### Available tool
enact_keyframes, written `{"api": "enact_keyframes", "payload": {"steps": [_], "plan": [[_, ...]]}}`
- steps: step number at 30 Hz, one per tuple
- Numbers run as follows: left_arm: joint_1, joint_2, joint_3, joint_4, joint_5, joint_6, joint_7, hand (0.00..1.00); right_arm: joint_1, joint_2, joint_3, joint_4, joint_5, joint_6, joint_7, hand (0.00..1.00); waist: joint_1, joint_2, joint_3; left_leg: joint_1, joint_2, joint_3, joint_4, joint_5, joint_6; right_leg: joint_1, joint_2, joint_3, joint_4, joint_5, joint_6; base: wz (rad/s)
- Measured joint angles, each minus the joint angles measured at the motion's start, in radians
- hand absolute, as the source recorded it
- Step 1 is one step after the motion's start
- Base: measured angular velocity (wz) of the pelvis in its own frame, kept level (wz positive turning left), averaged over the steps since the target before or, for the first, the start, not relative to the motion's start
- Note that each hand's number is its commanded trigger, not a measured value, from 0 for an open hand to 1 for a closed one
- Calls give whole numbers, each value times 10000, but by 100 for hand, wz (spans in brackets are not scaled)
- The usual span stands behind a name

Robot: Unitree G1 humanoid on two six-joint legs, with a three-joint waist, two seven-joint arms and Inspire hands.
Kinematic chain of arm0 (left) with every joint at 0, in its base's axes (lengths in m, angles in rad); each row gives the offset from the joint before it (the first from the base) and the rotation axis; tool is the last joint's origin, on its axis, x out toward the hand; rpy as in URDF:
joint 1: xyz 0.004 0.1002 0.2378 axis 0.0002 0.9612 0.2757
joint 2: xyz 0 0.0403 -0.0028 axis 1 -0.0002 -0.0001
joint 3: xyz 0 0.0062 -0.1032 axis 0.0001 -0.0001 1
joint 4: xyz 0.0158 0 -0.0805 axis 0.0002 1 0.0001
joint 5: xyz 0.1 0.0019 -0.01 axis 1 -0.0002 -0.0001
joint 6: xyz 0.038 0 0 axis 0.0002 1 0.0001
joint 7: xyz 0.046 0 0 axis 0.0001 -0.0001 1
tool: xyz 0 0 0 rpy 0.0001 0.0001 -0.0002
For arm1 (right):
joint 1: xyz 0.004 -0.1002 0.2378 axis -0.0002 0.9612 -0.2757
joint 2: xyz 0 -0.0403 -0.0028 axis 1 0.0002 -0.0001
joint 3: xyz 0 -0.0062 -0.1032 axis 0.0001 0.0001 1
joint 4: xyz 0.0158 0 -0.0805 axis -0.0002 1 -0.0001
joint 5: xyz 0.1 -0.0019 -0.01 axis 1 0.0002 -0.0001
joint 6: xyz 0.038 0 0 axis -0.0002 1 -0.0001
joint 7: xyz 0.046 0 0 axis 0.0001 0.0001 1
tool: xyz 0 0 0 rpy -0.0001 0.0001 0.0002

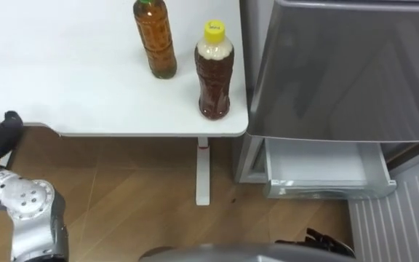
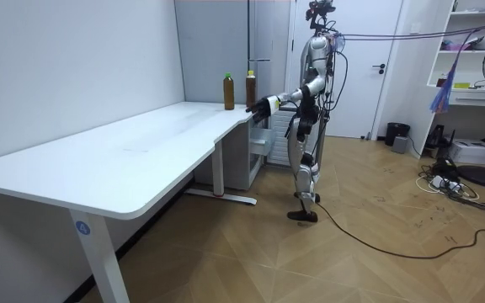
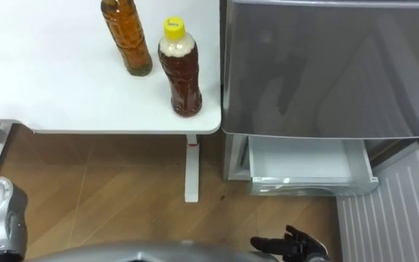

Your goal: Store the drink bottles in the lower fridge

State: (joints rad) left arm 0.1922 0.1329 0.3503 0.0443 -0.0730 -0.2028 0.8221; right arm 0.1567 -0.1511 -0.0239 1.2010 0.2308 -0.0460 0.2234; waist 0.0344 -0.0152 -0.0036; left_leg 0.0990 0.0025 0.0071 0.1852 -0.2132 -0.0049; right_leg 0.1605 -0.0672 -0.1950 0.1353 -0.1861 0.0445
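Apparently pre-grasp: left hand (image 1: 6,126), closure untellable, is hovering at 8 o'clock of the yellow-capped bottle (image 1: 214,73), needing a reach across; right hand (image 3: 291,244) is hanging low, fingers apart.

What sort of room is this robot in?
Probably an office or lab rather than a kitchen: a long white desk, white wall shelves and a grey fridge with its lower drawer open.

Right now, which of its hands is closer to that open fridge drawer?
Right. The right hand hangs low, just in front of the open drawer. The left hand is far off to the left, by the front edge of the table.
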Motion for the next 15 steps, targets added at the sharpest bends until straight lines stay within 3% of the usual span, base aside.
{"api": "enact_keyframes", "payload": {"steps": [8, 12, 15], "plan": [[-19, 66, 36, -2538, 582, -21, -9, 0, 87, -17, -15, 46, 10, -261, -14, 0, -13, 30, 12, -34, -7, -123, 2, -1, 0, -14, 22, 29, -1, 7, -12, 0], [-34, 250, 28, -3627, 1497, -324, -224, 0, 100, -10, -163, 69, 4, -299, -2, 0, -76, 41, 14, -10, -8, -129, 4, 0, 0, 30, 22, 27, -3, 7, -12, 0], [-59, 317, -19, -3874, 1544, -414, -491, 0, 81, -11, -199, 202, 87, -396, -14, 0, -111, 82, 35, 7, -11, -134, 44, 0, 0, 103, 18, 18, -13, 7, -12, 0]]}}
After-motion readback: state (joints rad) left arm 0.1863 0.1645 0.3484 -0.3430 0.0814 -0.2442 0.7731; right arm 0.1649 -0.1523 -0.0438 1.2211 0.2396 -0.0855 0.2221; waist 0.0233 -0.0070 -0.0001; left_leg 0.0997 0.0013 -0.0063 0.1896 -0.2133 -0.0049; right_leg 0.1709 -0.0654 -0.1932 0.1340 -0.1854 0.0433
